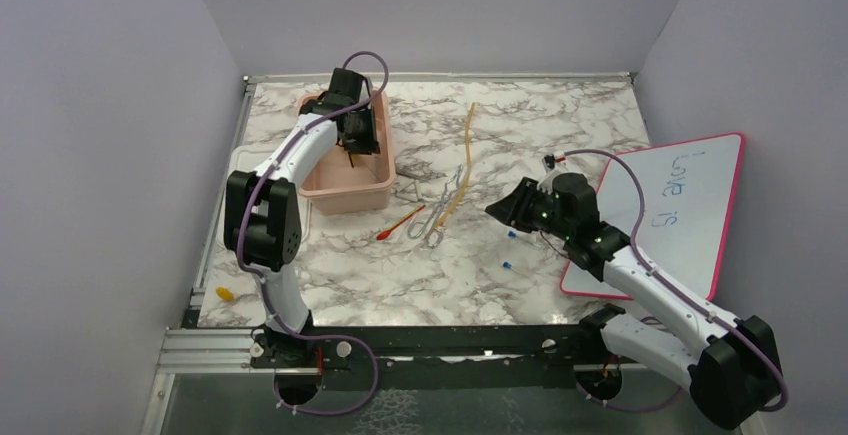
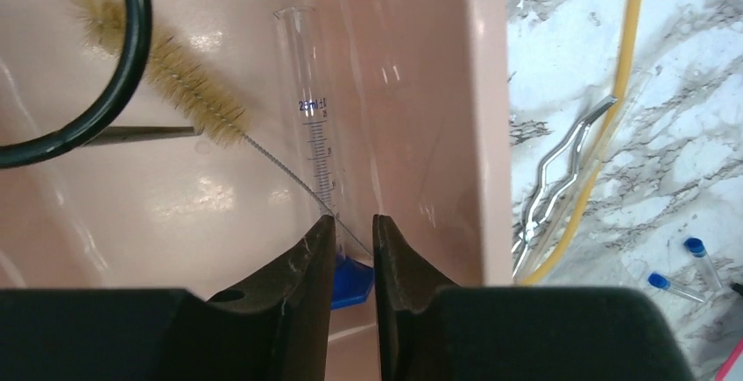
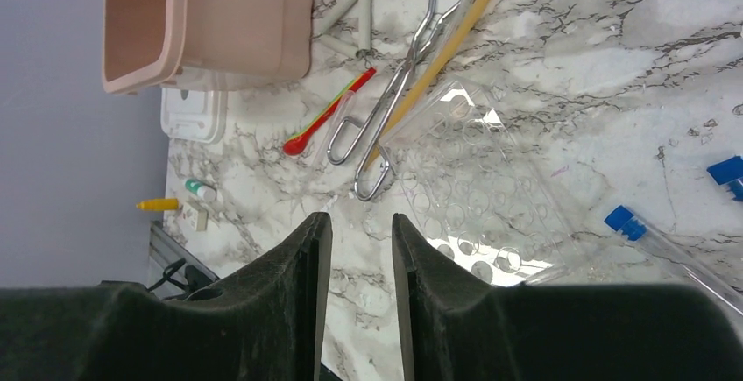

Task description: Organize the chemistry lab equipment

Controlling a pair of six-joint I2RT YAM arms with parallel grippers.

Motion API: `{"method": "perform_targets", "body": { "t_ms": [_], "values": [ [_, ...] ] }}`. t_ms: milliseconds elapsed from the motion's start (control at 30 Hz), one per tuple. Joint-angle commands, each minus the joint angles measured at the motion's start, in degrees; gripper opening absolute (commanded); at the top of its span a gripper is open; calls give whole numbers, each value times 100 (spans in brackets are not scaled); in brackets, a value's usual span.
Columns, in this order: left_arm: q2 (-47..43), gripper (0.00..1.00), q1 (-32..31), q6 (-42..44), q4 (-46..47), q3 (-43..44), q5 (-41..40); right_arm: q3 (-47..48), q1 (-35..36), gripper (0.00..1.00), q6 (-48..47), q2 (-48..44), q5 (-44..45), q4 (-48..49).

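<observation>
"Left gripper (image 2: 349, 228) is moving high over the tub (image 2: 486, 136). Is it holding anything?"

"No. I have its jaws at a narrow gap. The brush (image 2: 175, 70) wire runs between them and looks loose. Brush, ring (image 2: 131, 66) and cylinder (image 2: 315, 136) lie in the tub, where I'm gathering things."

"And the other arm?"

"Right gripper (image 3: 361, 223) hovers narrowly parted and empty over the table (image 3: 569, 74). It's near the tongs (image 3: 419, 44), tube (image 3: 460, 31) and stick (image 3: 329, 118), all outside the tub. Those are probably my next picks."
</observation>
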Motion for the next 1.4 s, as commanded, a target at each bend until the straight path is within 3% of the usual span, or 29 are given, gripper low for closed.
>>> {"method": "perform_targets", "body": {
  "t_ms": [0,167,333,600,800,1033,1367],
  "values": [
    [-718,26,11,104,-50,93,-98,172,10,37,-376,119,185,-54],
    [-1455,34,-145,274,-17,-54,99,558,10,37,-689,428,215,-432],
    [-2311,43,-789,481,264,-574,210,1039,13,40,-852,1018,243,-474],
    [-4305,46,-1271,355,2170,-2610,242,2492,211,41,-1341,2917,956,-534],
    [-5390,67,-1272,244,3103,-3706,444,3936,291,40,-1919,4627,1336,-946],
    [-5787,98,-1264,171,3347,-4189,142,4669,299,42,-1610,5607,1994,-1317],
    [-6064,99,-1263,248,3401,-4366,-29,5220,305,37,-1725,6300,1895,-1132]
  ]
}}
